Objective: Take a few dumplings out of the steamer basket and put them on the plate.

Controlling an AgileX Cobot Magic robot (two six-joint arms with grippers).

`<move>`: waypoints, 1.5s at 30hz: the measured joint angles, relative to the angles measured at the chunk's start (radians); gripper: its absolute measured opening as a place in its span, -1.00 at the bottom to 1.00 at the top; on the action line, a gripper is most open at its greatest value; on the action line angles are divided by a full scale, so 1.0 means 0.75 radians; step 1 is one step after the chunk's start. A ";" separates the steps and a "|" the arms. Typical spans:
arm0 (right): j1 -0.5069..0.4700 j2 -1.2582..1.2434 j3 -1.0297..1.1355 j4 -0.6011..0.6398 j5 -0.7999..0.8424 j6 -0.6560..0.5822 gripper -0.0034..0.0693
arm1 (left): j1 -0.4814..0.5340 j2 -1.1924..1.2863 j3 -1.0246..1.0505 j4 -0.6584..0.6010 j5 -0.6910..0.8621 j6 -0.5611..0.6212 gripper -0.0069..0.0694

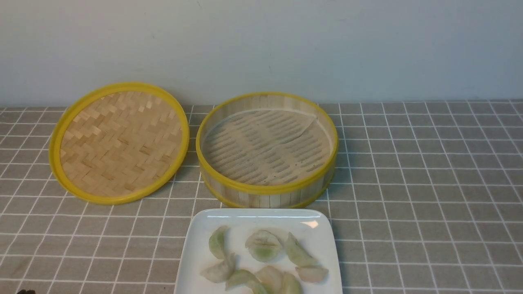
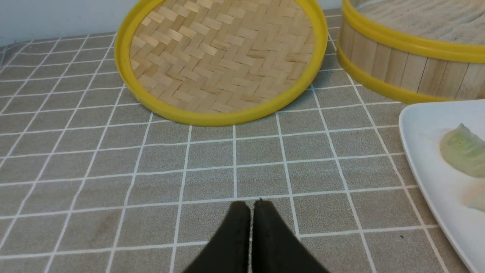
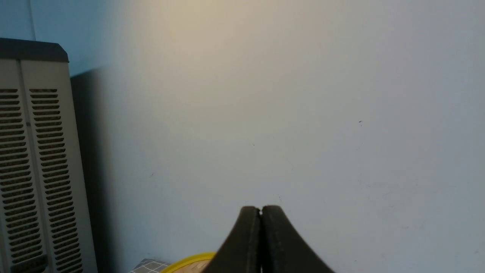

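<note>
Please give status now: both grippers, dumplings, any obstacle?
Left gripper shut, empty, low over the table. Right gripper shut, empty, facing the wall. Dumplings all on plate; basket empty. No obstacle.

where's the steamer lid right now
In the front view the lid leans tilted against the wall at the left, beside the steamer basket, behind and left of the plate.

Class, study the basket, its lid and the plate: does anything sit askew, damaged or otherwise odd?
Yes. Inside the steamer basket, the pale liner has its far right corner folded over rather than lying flat. The lid leans tilted against the wall instead of lying level. The dumplings sit on the plate, nothing spilled.
</note>
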 joint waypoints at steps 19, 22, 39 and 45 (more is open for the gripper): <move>0.000 0.000 0.000 -0.003 0.000 0.000 -0.95 | 0.000 0.000 0.000 0.000 0.000 0.000 -0.83; 0.000 0.000 0.000 0.047 -0.006 -0.035 -0.95 | 0.000 0.000 0.000 0.000 0.001 0.000 -0.83; -0.010 0.000 0.035 0.756 0.005 -0.849 -0.95 | 0.000 0.000 0.000 -0.003 0.001 0.000 -0.83; -0.344 0.000 0.160 0.750 0.077 -0.849 -0.95 | 0.000 0.000 0.000 -0.003 0.001 0.000 -0.83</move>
